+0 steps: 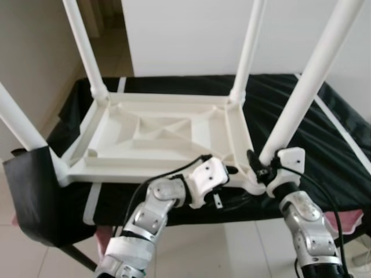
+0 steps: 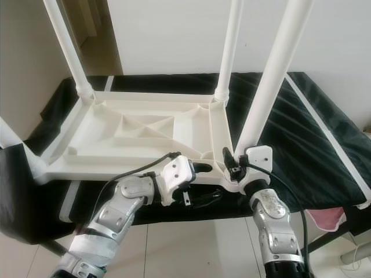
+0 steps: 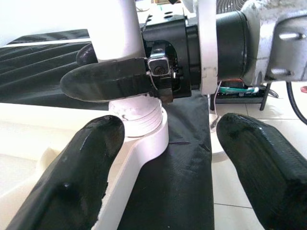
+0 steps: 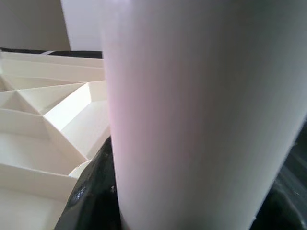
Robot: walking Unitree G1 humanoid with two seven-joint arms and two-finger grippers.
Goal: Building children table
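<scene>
Filling most of the right wrist view, the near right leg (image 4: 201, 110) is a pale blur that hides nearly everything behind it, leaving a slice of ribbed white underside to one side and a dark finger edge low down. All four legs run out of the top or side of the head views, so their far ends cannot be seen. The children's table (image 1: 156, 136) lies upside down on a surface draped in black cloth (image 1: 324, 133); what lies under that cloth cannot be made out, so whether it is a tabletop or a bed is unclear. The right hand (image 1: 262, 168) is clamped on that near right leg just above its threaded socket at the frame's corner, one black finger (image 3: 105, 81) wrapped across the leg in the left wrist view. The left hand (image 1: 229, 169) sits just beside it at the frame's near edge, its two black fingers (image 3: 86, 167) spread apart around the corner, one over the white frame and the other over cloth and floor. Black cables loop from both wrists. A dark bag-like shape (image 1: 32, 191) hangs at the near left corner, and something pink (image 2: 327, 219) shows under the cloth's right edge above the pale tiled floor (image 2: 197, 249).
</scene>
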